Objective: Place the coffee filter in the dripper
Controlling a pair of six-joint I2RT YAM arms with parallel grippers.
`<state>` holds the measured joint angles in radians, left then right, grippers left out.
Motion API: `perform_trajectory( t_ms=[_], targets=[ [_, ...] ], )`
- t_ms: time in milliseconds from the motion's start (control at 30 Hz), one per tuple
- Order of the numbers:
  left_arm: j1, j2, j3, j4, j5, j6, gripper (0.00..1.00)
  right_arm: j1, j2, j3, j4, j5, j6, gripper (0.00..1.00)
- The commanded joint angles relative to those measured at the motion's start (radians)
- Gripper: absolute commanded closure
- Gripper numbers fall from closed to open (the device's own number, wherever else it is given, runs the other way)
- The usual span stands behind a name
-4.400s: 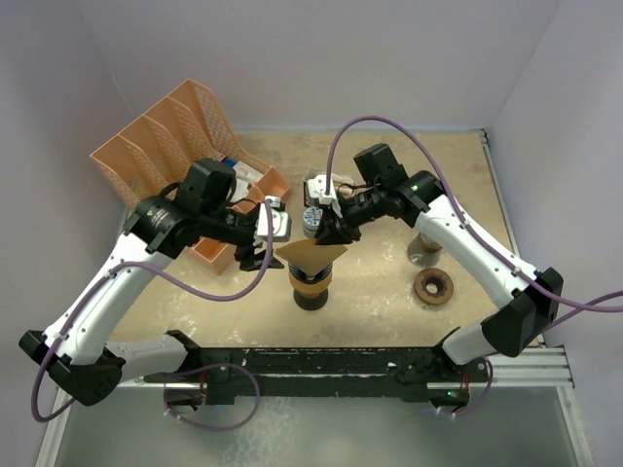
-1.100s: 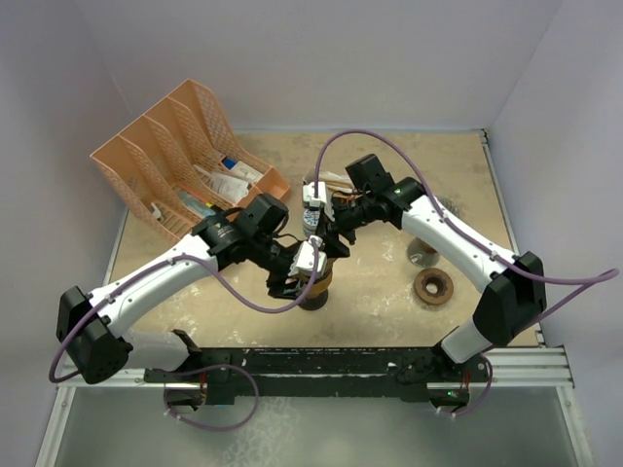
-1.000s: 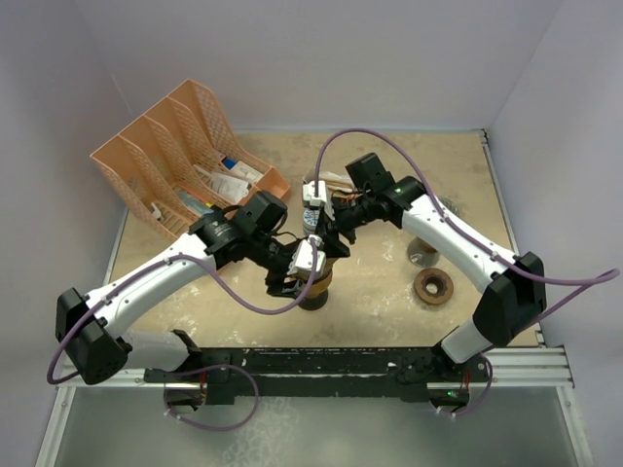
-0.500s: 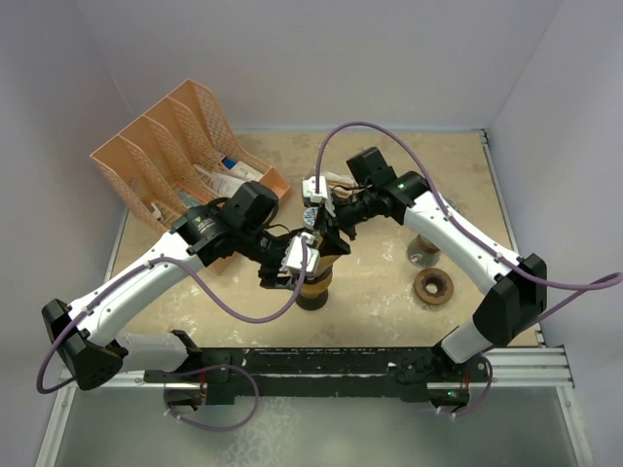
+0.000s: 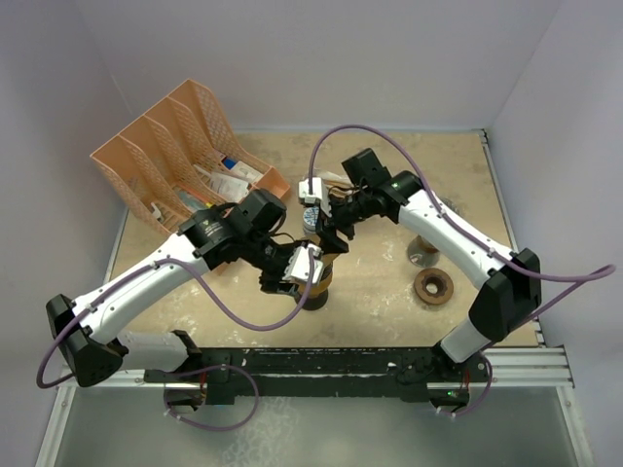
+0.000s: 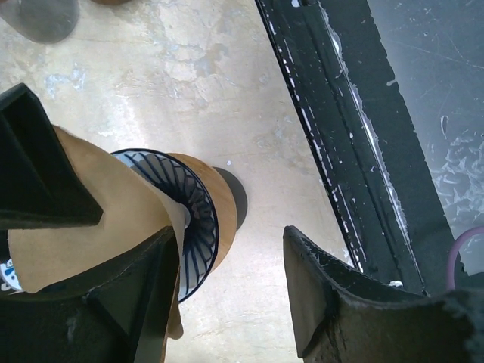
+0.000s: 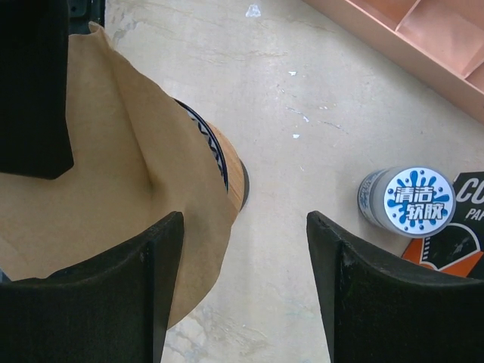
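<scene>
Your left tool (image 6: 227,234) is spread, one finger beside the coffee filter (image 6: 91,227), which sits crooked in the dripper (image 6: 198,219), paper flopping over the rim. Right tool (image 7: 246,219) spread too. Any snag could drag the paper out.

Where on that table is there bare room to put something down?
Bare tabletop lies along the far edge, right of the orange rack. Another free strip runs between the dripper and the brown ring. The middle is crowded: left fingers and right fingers meet over the dripper's paper filter, beside a small can.
</scene>
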<state>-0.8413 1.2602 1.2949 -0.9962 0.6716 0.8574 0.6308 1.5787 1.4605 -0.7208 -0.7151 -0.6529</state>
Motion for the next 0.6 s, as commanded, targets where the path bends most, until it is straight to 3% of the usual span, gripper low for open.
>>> perform_trajectory(
  t_ms=[0, 567],
  targets=[
    [-0.012, 0.011, -0.024, 0.019, 0.001, 0.017, 0.45, 0.023, 0.003, 0.018, -0.012, 0.019, 0.014, 0.32],
    [-0.018, 0.05, -0.065, 0.046, -0.008, 0.02, 0.45, 0.057, -0.001, -0.028, 0.024, 0.109, 0.031, 0.32]
  ],
)
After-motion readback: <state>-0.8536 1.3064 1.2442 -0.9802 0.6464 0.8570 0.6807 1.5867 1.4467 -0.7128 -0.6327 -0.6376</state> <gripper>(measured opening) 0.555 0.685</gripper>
